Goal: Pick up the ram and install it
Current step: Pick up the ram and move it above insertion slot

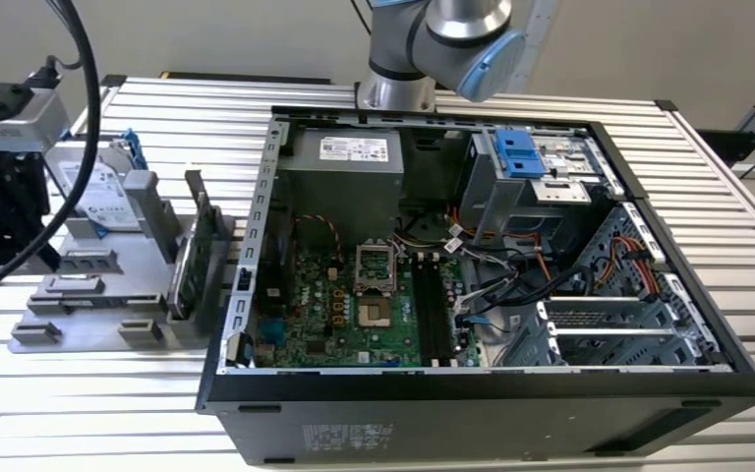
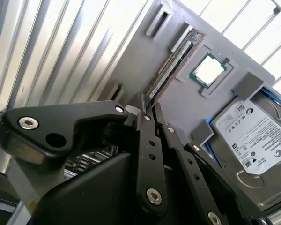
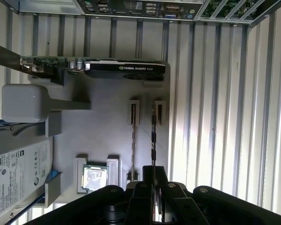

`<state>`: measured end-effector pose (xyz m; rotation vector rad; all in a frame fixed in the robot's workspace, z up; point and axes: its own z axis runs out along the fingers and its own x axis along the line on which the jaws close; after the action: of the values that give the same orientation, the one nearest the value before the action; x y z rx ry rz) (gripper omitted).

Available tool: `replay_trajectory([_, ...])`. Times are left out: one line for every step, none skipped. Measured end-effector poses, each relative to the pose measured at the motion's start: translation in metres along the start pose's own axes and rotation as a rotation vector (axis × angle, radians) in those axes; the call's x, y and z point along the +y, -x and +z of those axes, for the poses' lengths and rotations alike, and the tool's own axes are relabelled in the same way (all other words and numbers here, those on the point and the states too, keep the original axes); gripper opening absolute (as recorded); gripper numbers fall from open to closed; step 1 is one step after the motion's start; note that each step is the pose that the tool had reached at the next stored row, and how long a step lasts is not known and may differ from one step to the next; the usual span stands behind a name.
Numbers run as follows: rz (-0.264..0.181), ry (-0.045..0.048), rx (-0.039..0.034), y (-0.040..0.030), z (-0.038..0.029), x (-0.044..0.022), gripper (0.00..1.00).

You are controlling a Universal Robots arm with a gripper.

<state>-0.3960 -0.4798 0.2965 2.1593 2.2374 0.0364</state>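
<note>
So, the black metal hand (image 3: 153, 174) sits right over the middle of the ram (image 3: 153, 140), a long, thin, flat stick standing on its edge and seen edge-on in both wrist views. The hand is clamped on it, and that part of the ram is partly behind the black linkage. The ram's long axis runs along the slats of the ribbed metal surface (image 3: 215, 117). The middle is at the hand and the far end is free beside a small grey bracket, pointing toward the graphics card. Just beside it a second thin strip (image 3: 133, 140) runs parallel. It could be another stick or just a groove, hard to say.

Below this sits a flat grey plastic tray (image 3: 107, 136). In it:
- a square silver processor chip (image 3: 94, 177) in its own pocket
- a silver hard drive with a blue bracket (image 3: 18, 173), cut off by the frame edge
- a dark graphics card (image 3: 124, 68) standing on edge, crosswise to the ram

In the exterior view, an open black computer case (image 1: 483, 403) lies on the surface at the tray's side, toward the exterior view's right. It holds a green motherboard (image 1: 338, 315) with long black slots (image 1: 433, 315), a grey power supply (image 1: 345, 162) and loose cables (image 1: 509, 265). The ram is in the hand, above the tray, well apart from those slots.
</note>
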Motion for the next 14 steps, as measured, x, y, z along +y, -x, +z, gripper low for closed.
replay_trajectory([0.000,-0.0001,0.0000,0.0000,-0.0009,0.0000,0.00])
replay_trajectory([0.000,-0.0001,0.0000,0.0000,-0.0018,0.0001,0.00])
replay_trajectory([0.000,0.0000,0.0000,0.0000,-0.0026,0.0001,0.00])
replay_trajectory([0.000,0.0000,0.0001,0.0000,-0.0033,0.0001,0.00])
replay_trajectory([0.000,0.0000,0.0000,0.0000,-0.0041,0.0002,0.00])
replay_trajectory([0.000,0.0002,0.0002,0.0000,-0.0045,0.0002,0.00])
replay_trajectory([0.000,0.0001,0.0001,0.0000,-0.0051,0.0002,0.00])
replay_trajectory([0.000,0.0001,0.0001,0.0000,-0.0056,0.0002,0.00])
replay_trajectory([0.000,0.0000,0.0001,0.0000,-0.0061,0.0002,0.00])
replay_trajectory([0.000,0.0000,0.0000,0.0000,-0.0066,0.0002,0.00])
replay_trajectory([0.000,0.0001,0.0001,0.0000,-0.0069,0.0002,0.00])
replay_trajectory([0.000,0.0002,0.0001,0.0000,-0.0073,0.0003,0.00])
replay_trajectory([0.000,0.0001,0.0001,0.0000,-0.0076,0.0003,0.00])
replay_trajectory([0.000,0.0001,0.0001,0.0000,-0.0079,0.0003,0.00])
